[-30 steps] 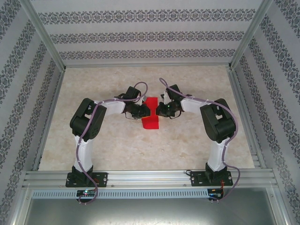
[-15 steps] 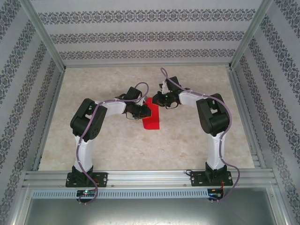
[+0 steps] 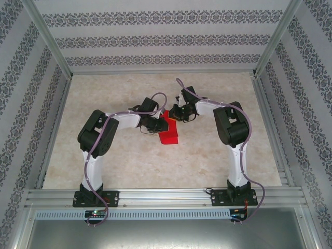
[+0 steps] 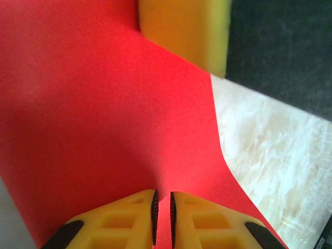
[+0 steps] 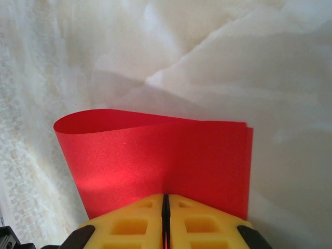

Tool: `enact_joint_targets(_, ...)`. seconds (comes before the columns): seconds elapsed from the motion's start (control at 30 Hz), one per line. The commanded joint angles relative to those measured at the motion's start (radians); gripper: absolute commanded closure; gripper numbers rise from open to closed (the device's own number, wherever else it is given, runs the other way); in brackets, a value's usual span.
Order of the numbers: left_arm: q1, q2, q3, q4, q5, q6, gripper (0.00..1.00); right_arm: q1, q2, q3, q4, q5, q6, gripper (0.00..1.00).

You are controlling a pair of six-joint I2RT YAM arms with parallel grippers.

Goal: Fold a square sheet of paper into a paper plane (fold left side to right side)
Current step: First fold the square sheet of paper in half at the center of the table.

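Top external shows the right gripper [image 3: 175,112], pinching the red paper [image 3: 169,135], swung inward toward the left gripper [image 3: 155,126], which is part open over it. The sheet curls, so the fold looks begun.

the table [image 3: 129,161] in front of me is pale, with a cloudy, marbled beige pattern. wallpaper in grey ornamental bands covers the back wall [image 3: 166,39], the left wall [image 3: 26,114] and the right wall [image 3: 306,114]. aluminium rails [image 3: 166,196] run along the near edge, with a perforated strip [image 3: 166,213] just below them. slanted aluminium posts [image 3: 46,39] rise at the far corners.
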Motion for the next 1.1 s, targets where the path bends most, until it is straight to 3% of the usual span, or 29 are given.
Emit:
enact_joint_targets(0.0, -0.036, -0.040, -0.051, -0.071, -0.005, 0.061, 0.81, 0.007, 0.026, 0.003, -0.077, 0.073, -0.026, 0.90)
enact_joint_targets(0.63, -0.115, -0.201, -0.274, 0.001, -0.004, -0.003, 0.82, 0.005, 0.022, 0.013, -0.104, 0.082, -0.044, 0.90)
enact_joint_targets(0.83, -0.127, -0.261, -0.343, 0.099, 0.061, -0.064, 0.82, 0.005, 0.020, 0.010, -0.102, 0.074, -0.049, 0.90)
enact_joint_targets(1.07, -0.090, -0.333, -0.276, 0.066, 0.078, -0.057, 0.81, 0.007, 0.009, 0.006, -0.094, 0.063, -0.055, 0.90)
